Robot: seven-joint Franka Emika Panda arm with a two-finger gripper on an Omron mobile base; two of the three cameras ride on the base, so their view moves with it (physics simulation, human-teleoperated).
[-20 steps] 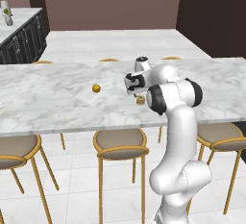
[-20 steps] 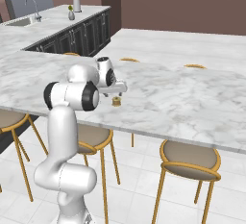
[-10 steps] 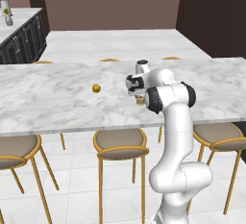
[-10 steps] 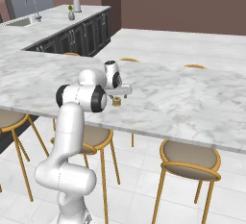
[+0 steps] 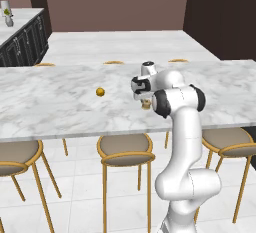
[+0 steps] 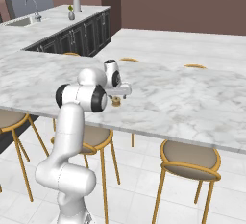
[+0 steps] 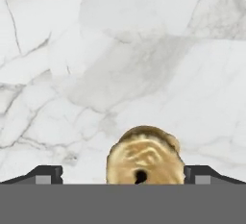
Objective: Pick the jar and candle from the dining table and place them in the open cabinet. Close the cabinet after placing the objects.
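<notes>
The candle, a tiny tan-gold stub, stands on the white marble dining table near its front edge. It also appears in the right base view as the candle. My gripper hangs straight down just above it, open. In the hand view the candle sits between the two dark fingertips, right up against the right one and apart from the left one. A small round golden thing lies on the table to the left; I cannot tell whether it is the jar. The cabinet is out of view.
Round tan stools with gold legs stand under the table's front edge. A second marble counter over dark drawers with a sink and bottles runs at the back left. The pale floor lies behind the table.
The arm has leaned forward and the gripper has come down over the candle, still open. The candle and the golden round thing have not moved.
</notes>
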